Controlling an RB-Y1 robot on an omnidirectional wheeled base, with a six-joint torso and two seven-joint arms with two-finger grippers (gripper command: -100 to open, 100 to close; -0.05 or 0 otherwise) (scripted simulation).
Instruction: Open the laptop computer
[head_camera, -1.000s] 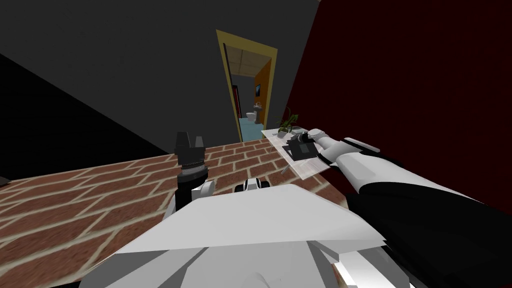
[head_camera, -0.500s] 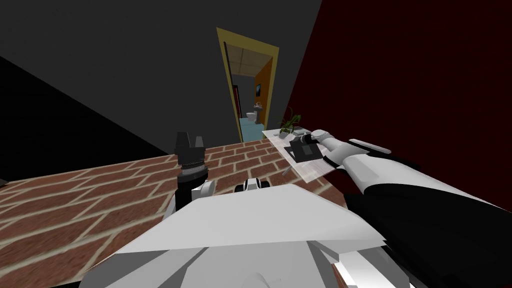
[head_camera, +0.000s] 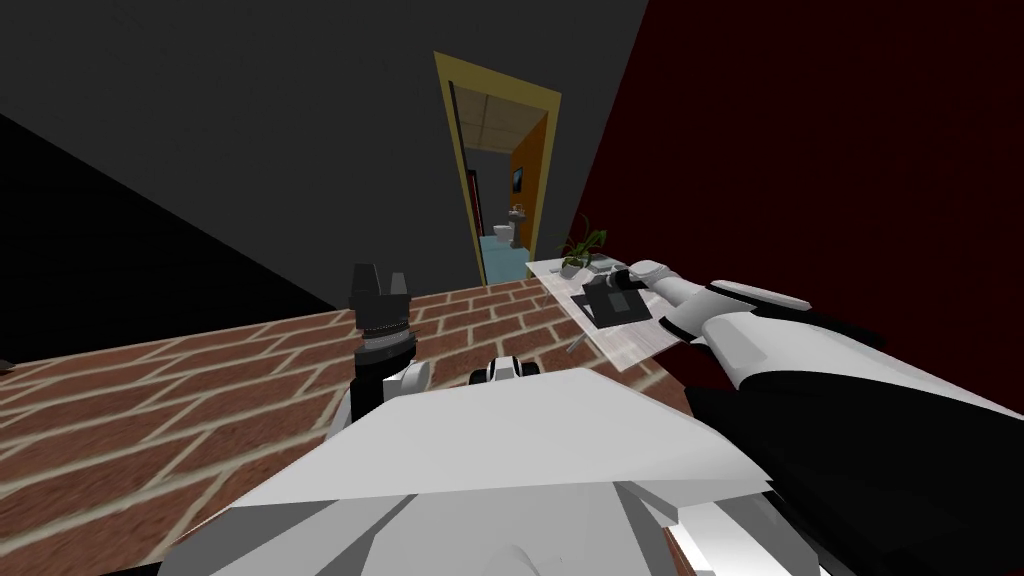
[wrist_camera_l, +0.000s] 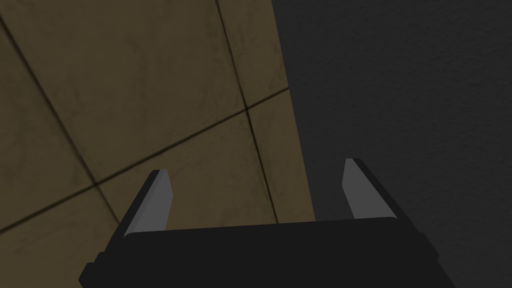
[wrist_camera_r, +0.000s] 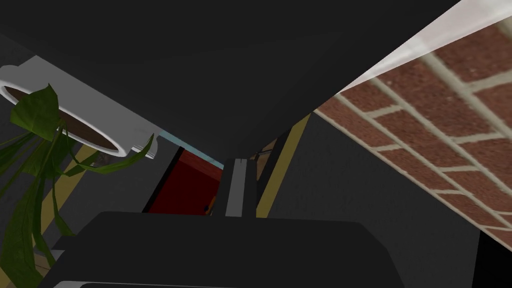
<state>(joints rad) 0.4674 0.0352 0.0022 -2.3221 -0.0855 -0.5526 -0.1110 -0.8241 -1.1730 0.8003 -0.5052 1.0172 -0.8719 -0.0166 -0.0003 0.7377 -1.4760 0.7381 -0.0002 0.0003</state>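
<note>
A dark laptop (head_camera: 612, 303) lies on a white table (head_camera: 640, 345) to my right. My right arm reaches over the table, with the right gripper (head_camera: 622, 282) at the laptop's far side. In the right wrist view the two fingers (wrist_camera_r: 239, 175) stand pressed together with nothing between them. Their tips meet the edge of a broad dark surface (wrist_camera_r: 225, 75), the laptop seen from very close. My left gripper (head_camera: 377, 280) is raised in front of my chest, away from the table. Its fingers (wrist_camera_l: 155, 197) are open and hold nothing.
A potted plant (head_camera: 578, 248) stands at the table's far end, close beside the right gripper, its white pot (wrist_camera_r: 60, 100) and leaves (wrist_camera_r: 35, 150) near the fingers. A yellow-framed doorway (head_camera: 500, 170) lies ahead. The dark red wall (head_camera: 800, 150) backs the table. Brick floor (head_camera: 200, 400) spreads left.
My right gripper has gone from open to shut. The right forearm has shifted a little to the right over the table. The left arm has not moved.
</note>
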